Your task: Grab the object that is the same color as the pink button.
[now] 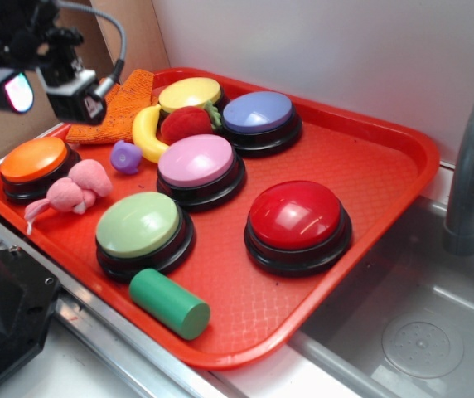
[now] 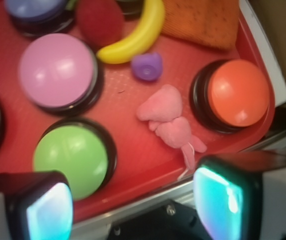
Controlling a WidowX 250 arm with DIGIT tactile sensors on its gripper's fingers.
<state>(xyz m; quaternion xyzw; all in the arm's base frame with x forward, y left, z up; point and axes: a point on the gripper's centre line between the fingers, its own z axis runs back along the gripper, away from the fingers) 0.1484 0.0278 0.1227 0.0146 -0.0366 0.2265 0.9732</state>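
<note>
Wrist view: pink plush toy [image 2: 167,117] unobstructed, blue button [image 2: 35,9] cropped.

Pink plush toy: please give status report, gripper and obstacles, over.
Gripper open, empty, above tray's near edge. Pink plush toy untouched on tray, between green button and orange button. Purple knob toy close by; path otherwise open.

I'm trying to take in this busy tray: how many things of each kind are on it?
Dome buttons: 6 (orange, yellow, blue-lavender, pink, green, red)
Soft toys: 2 (pink, red)
Banana: 1
Purple knob: 1
Green cylinder: 1
Orange cloth: 1
Total: 12
</note>
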